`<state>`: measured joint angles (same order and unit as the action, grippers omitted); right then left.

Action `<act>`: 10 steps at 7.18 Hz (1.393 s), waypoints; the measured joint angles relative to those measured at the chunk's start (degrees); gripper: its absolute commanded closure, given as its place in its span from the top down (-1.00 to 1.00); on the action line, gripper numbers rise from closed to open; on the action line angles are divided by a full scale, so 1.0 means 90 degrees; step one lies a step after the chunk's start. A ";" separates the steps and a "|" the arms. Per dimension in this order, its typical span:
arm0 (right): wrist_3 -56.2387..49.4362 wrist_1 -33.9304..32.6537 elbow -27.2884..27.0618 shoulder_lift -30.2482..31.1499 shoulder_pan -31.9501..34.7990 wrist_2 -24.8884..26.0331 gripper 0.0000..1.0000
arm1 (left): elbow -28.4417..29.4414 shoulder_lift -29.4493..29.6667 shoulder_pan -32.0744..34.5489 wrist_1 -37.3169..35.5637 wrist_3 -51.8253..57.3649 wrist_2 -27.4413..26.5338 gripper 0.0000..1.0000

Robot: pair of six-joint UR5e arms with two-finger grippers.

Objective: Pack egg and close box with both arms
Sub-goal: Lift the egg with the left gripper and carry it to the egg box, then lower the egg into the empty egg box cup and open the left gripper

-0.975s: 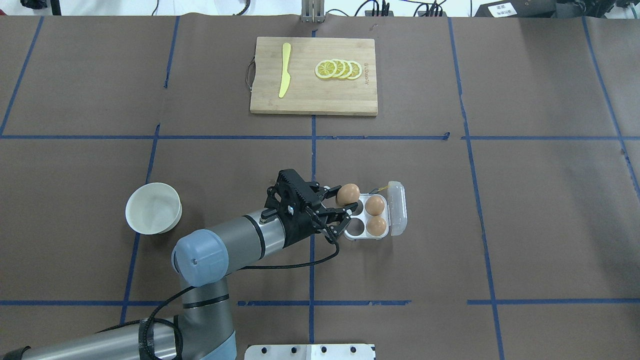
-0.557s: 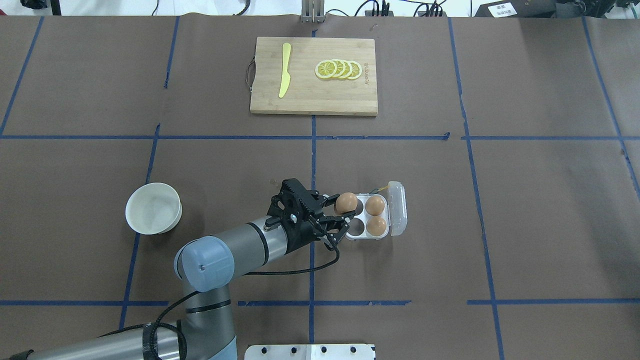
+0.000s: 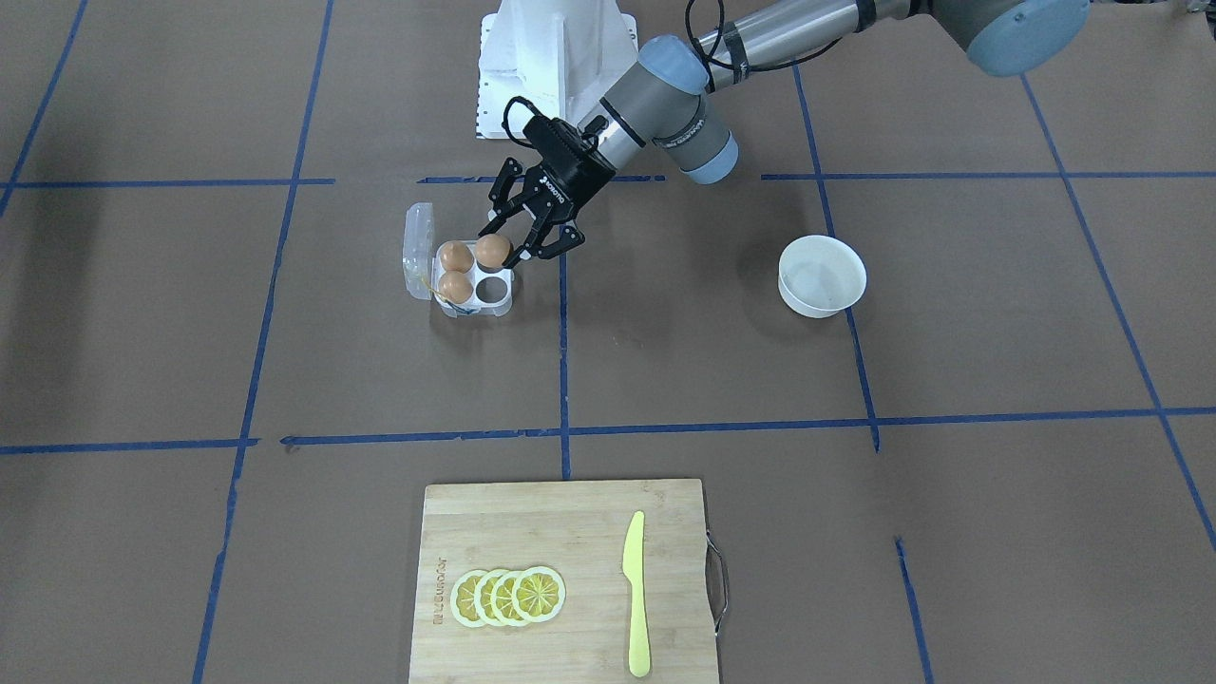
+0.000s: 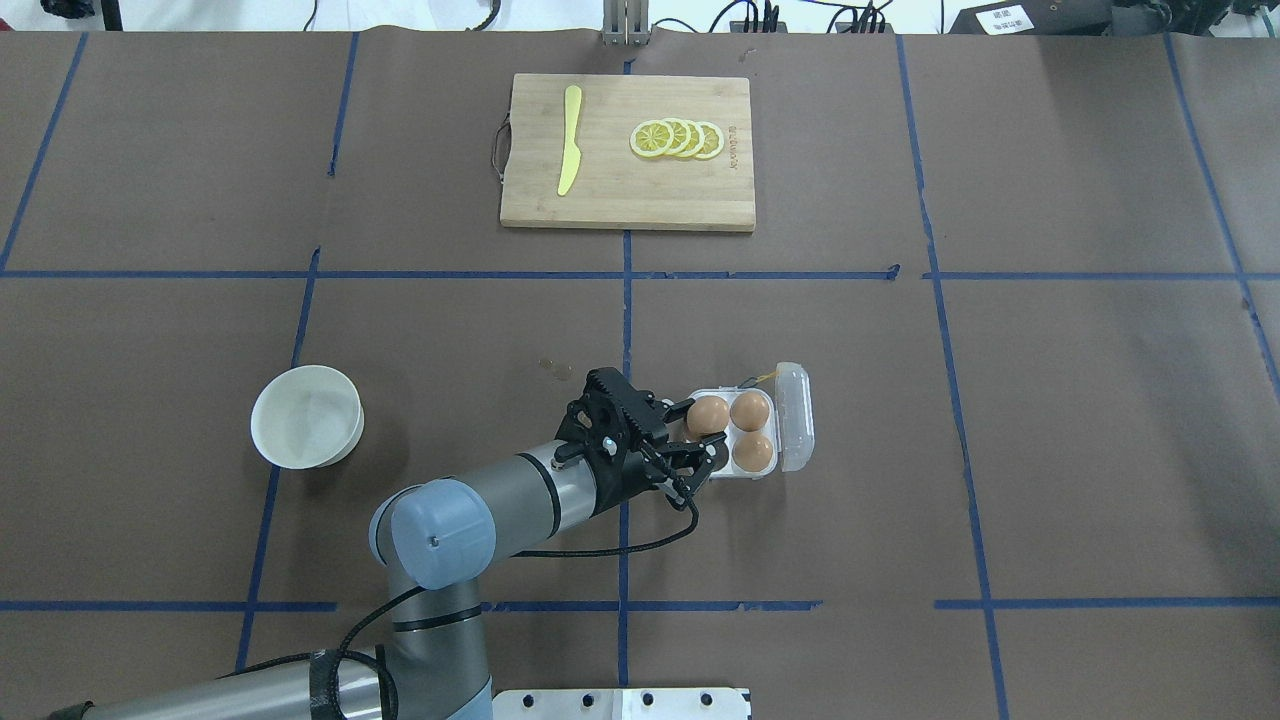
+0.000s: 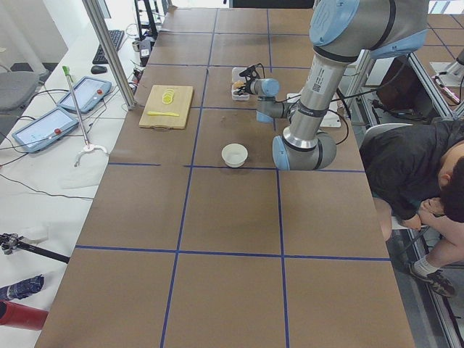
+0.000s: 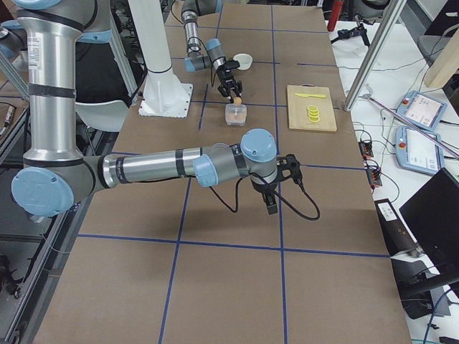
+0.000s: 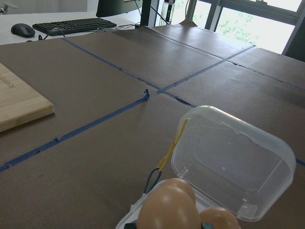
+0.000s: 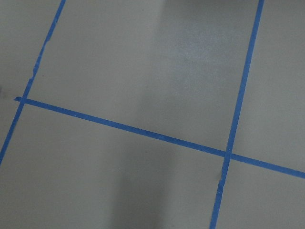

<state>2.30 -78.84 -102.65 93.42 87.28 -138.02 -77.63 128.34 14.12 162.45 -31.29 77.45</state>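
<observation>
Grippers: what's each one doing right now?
Left gripper: closed on the egg.
Right gripper: cannot be told; it shows only in the exterior right view.

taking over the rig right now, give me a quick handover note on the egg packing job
Left gripper: shut on the small orange-brown egg, at or just over a cell of the small clear plastic egg carton; whether it is seated is unclear.
Right gripper: over bare table, away from the carton; open or shut cannot be told.
Carton: two other brown eggs fill the cells beside the clear hinged lid, which is open; one cell is empty.
Done: egg brought to the carton.
Left: release, withdraw, close the lid with both arms.
</observation>
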 measured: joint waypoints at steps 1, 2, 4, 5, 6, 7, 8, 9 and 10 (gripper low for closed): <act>-0.0001 0.0000 0.0003 0.0000 0.0000 0.0002 1.00 | 0.0031 0.0028 -0.0013 -0.0002 0.0000 0.0002 -0.79; -0.0001 0.0000 0.0007 0.0003 0.0000 0.0003 1.00 | 0.0086 0.0082 -0.0030 -0.0003 0.0000 0.0000 -0.73; -0.0001 -0.0002 0.0009 0.0005 0.0000 0.0003 1.00 | 0.0176 0.0169 -0.0059 -0.0016 0.0000 -0.0009 -0.59; -0.0002 -0.0006 0.0009 0.0005 0.0000 0.0003 1.00 | 0.0190 0.0178 -0.0062 -0.0023 0.0000 -0.0011 -0.53; -0.0001 -0.0008 0.0009 0.0003 0.0000 0.0006 1.00 | 0.0198 0.0181 -0.0064 -0.0029 0.0000 -0.0012 -0.46; -0.0002 -0.0009 0.0010 0.0002 0.0000 0.0010 1.00 | 0.0203 0.0183 -0.0068 -0.0031 0.0000 -0.0010 -0.44; -0.0002 -0.0010 0.0009 0.0001 0.0000 0.0012 1.00 | 0.0206 0.0183 -0.0071 -0.0032 0.0000 -0.0006 -0.43; -0.0002 -0.0010 0.0013 0.0001 0.0000 0.0013 1.00 | 0.0207 0.0182 -0.0076 -0.0032 0.0000 -0.0004 -0.40; -0.0002 -0.0010 0.0016 0.0000 0.0000 0.0013 1.00 | 0.0207 0.0178 -0.0087 -0.0033 0.0000 0.0000 -0.18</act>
<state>2.29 -78.93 -102.51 93.43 87.28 -137.90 -75.77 129.94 13.34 162.16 -31.29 77.45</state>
